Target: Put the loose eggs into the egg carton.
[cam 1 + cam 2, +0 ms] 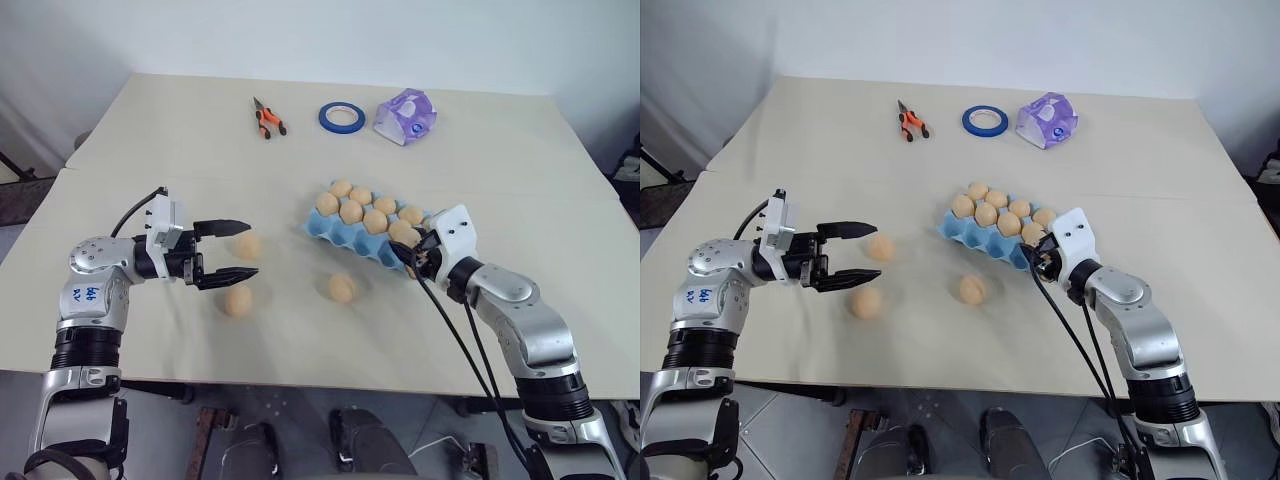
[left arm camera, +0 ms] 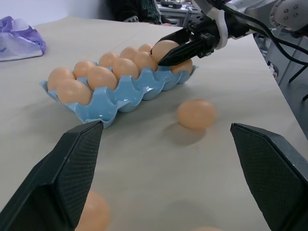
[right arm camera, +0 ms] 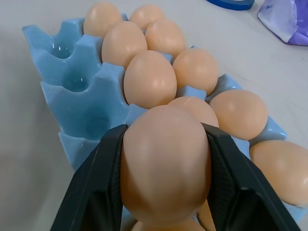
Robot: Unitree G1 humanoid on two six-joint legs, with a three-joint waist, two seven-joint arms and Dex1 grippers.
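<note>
The light blue egg carton (image 1: 345,240) lies right of the table's middle, with several tan eggs (image 1: 363,208) in its cups and empty cups (image 3: 72,62) along its near row. My right gripper (image 1: 414,256) is shut on an egg (image 3: 163,154) and holds it just above the carton's right end. Three loose eggs lie on the table: one (image 1: 247,245) appears between my left fingertips, one (image 1: 238,300) is nearer me, and one (image 1: 341,288) is in front of the carton. My left gripper (image 1: 252,249) hovers wide open, level and empty.
At the table's far side lie orange-handled pliers (image 1: 267,119), a blue tape roll (image 1: 342,117) and a crumpled purple wrapper (image 1: 405,116). The table's (image 1: 150,340) front edge runs close below both arms.
</note>
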